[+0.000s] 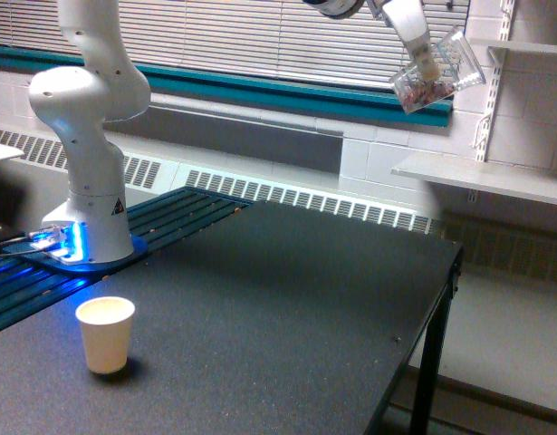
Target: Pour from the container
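Container (438,74) at upper right of the frame, held high in the air by the gripper (427,62). It is a clear plastic cup, tilted with its mouth toward the right and slightly up and its base toward lower left; pinkish-brown pieces lie heaped in the lower part. The gripper's fingers are closed on the container's near wall, one pale finger crossing the clear plastic. The rest of the wrist runs off the top edge of the frame.

Arm base (86,213), white, at left of the frame, standing on a blue-lit plate at the far left corner of the table (287,308). The table is dark and speckled, with a black leg at lower right.

Paper cup (106,333), cream-white, upright and open, on the table at lower left, well apart from the container and far below it.

Background: blinds (260,36) above a teal sill across the top; white radiator grille along the wall behind the table; white shelf (482,177) at right, below the container.
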`<action>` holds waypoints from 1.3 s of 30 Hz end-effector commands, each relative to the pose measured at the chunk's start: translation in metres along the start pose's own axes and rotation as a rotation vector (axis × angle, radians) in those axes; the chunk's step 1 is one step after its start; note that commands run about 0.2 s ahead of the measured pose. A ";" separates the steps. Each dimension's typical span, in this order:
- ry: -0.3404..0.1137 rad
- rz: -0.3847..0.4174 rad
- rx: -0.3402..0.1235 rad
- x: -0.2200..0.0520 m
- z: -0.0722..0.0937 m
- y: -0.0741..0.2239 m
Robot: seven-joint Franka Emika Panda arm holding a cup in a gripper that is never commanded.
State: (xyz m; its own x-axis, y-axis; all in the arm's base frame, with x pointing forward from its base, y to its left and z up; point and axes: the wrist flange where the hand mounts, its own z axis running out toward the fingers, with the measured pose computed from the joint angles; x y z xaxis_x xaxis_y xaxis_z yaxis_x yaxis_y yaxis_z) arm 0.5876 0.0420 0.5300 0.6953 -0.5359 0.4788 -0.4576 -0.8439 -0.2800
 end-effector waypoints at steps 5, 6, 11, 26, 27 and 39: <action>0.093 -0.005 0.032 0.011 -0.051 -0.003; 0.095 -0.002 0.031 0.012 -0.051 0.000; 0.102 0.012 0.010 0.017 -0.046 0.021; 0.123 0.083 -0.148 0.024 -0.024 0.147; 0.120 0.089 -0.155 0.023 -0.023 0.155; 0.112 0.123 -0.261 -0.002 -0.011 0.248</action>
State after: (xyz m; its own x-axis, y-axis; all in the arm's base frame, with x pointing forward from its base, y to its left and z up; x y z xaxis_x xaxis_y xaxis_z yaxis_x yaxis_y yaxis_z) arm 0.4873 -0.1473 0.4751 0.5702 -0.6272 0.5306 -0.6663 -0.7309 -0.1479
